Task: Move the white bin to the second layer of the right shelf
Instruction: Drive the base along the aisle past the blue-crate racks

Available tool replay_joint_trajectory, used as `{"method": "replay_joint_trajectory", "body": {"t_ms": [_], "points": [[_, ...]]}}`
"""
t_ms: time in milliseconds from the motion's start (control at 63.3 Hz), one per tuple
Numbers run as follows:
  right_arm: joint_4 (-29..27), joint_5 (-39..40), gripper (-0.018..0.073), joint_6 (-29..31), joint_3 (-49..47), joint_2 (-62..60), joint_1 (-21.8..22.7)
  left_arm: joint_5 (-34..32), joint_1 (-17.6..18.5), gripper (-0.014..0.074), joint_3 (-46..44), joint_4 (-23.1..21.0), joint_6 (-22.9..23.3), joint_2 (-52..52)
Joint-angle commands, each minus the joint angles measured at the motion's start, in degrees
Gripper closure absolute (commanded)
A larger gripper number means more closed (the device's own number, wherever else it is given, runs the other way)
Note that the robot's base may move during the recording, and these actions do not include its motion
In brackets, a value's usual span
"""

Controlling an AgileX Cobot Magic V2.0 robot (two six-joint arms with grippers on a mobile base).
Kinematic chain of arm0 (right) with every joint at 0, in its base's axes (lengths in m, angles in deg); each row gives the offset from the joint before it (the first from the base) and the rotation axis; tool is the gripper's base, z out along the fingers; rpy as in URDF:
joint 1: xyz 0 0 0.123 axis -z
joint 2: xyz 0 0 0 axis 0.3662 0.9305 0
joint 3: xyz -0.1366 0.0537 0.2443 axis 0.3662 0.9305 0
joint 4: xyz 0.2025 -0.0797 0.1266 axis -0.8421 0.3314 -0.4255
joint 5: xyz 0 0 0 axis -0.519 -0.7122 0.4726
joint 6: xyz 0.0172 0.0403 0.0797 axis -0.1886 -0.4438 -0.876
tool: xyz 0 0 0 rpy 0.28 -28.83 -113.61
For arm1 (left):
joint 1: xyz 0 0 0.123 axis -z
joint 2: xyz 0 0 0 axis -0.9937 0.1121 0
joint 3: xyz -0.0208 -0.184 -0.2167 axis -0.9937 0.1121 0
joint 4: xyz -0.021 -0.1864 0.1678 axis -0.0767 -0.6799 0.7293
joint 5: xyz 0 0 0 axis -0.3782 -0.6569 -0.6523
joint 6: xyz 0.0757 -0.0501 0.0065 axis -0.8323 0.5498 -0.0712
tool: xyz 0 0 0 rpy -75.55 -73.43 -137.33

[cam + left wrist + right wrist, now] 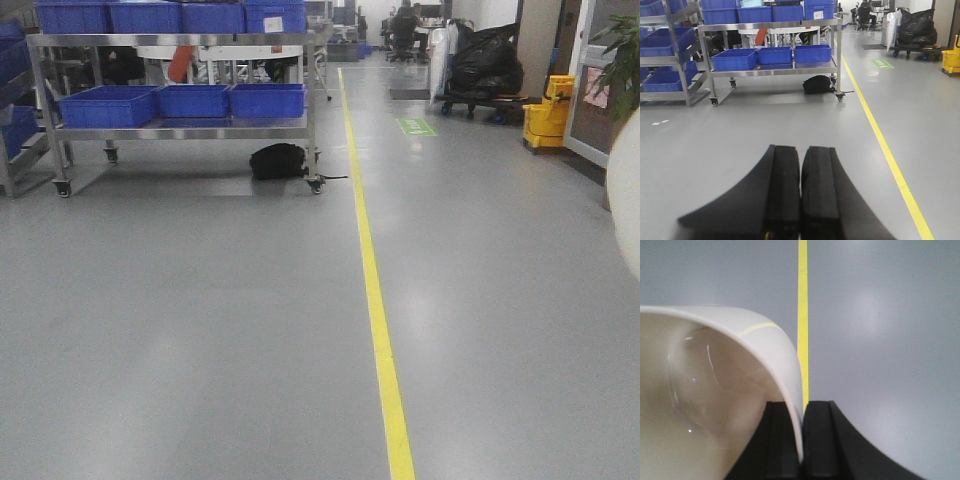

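Right wrist view: right gripper (802, 440) pinches the white bin (715, 380) by its wall, so carry it level and slowly; left gripper (800, 190) pressed together, empty.

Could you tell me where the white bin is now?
The white bin fills the right wrist view's lower left, its rim pinched by the right gripper, above the yellow floor line.

A: Where does the trolley (180, 132) stand?
B: Far left, crates (195, 100) on both its shelves, a bag (277, 160) on the floor under its right end
A: And right of it?
B: The floor line (375, 290) runs front to back; the mop bucket (548, 118) sits far right. The bin (715, 390) has its wall between the fingers of the right gripper (802, 410)
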Motion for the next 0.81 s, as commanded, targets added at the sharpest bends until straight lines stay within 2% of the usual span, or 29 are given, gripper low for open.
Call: {"method": "replay_joint_trajectory", "body": {"t_ms": [0, 790], "points": [[-1.4, 4.8, 0.0501, 0.4, -2.2, 0.2, 0.4, -4.8, 0.1, 0.0512, 2.1, -0.3, 0.1, -0.8], [-1.4, 4.8, 0.0501, 0.4, -2.2, 0.2, 0.4, -4.8, 0.1, 0.0512, 2.1, -0.3, 0.1, -0.8]]}}
